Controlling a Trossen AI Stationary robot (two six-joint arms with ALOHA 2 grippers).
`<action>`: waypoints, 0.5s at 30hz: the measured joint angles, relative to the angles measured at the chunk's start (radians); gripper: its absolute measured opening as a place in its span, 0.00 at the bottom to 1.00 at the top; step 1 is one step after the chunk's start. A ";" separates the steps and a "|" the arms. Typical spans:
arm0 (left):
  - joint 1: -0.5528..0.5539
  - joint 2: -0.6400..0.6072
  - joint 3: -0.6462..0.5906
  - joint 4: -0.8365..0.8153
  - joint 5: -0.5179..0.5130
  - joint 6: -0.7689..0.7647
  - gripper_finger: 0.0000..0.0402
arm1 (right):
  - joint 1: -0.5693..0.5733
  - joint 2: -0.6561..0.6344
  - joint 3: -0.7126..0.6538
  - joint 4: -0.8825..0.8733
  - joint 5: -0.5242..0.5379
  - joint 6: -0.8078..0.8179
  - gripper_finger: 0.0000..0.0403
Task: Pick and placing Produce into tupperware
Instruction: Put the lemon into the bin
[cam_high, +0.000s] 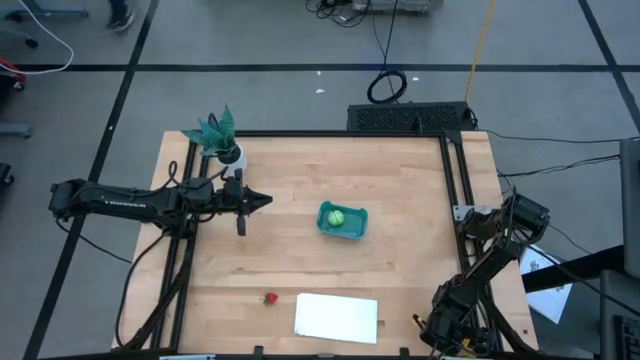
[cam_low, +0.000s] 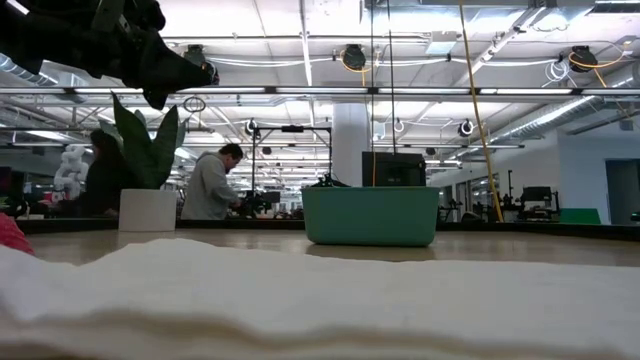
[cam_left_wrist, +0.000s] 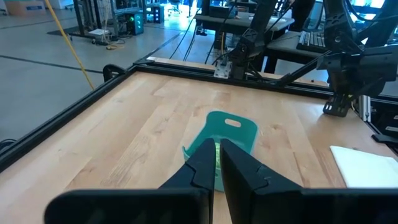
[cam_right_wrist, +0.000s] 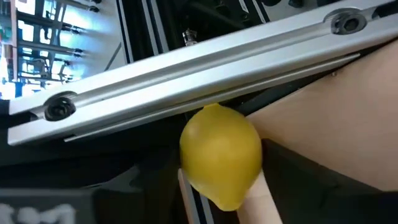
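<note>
High view: we see the teal tub at centre frame with the round light-green fruit inside; the tiny red strawberry lies lower centre, left of the white sheet.

Left wrist view: left gripper pinched closed, empty, pointing at the tub.

Right wrist view: glossy yellow lemon fills centre, beside a metal rail. The right gripper is about half open, closing on the lemon.
</note>
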 joint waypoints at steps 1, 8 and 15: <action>0.000 0.000 0.000 0.000 0.000 0.000 0.06 | 0.000 0.000 0.000 0.000 0.000 0.000 0.49; 0.000 0.000 0.000 0.000 0.000 0.000 0.06 | -0.001 0.000 -0.001 0.000 0.000 0.001 0.45; 0.000 0.000 0.000 0.000 0.000 -0.003 0.06 | -0.004 -0.001 -0.001 -0.011 0.001 0.027 0.45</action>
